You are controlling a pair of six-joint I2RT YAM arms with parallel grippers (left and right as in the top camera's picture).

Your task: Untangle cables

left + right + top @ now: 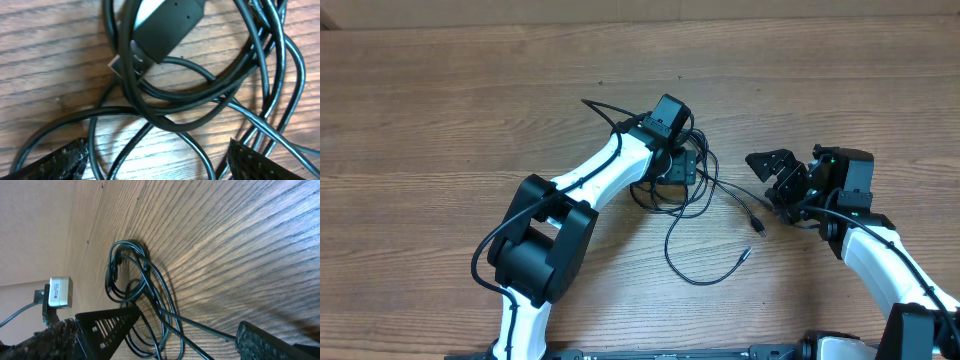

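Observation:
The thin black cables point(692, 192) lie in a tangled heap at the table's middle. One loose end runs to a plug point(744, 254) and another to a plug point(758, 226). My left gripper point(674, 166) hangs low over the heap. In the left wrist view it point(157, 157) is open, with looped strands and a black USB plug point(155, 35) between and above its fingers. My right gripper point(778, 182) is open just right of the heap. In the right wrist view it point(187, 330) has cable strands point(150, 295) running between its fingers without being gripped.
The wooden table point(450, 120) stretches bare to the left and back. The left arm's thicker black cable point(500, 235) loops along its white links. A small grey box point(60, 291) shows at the left of the right wrist view.

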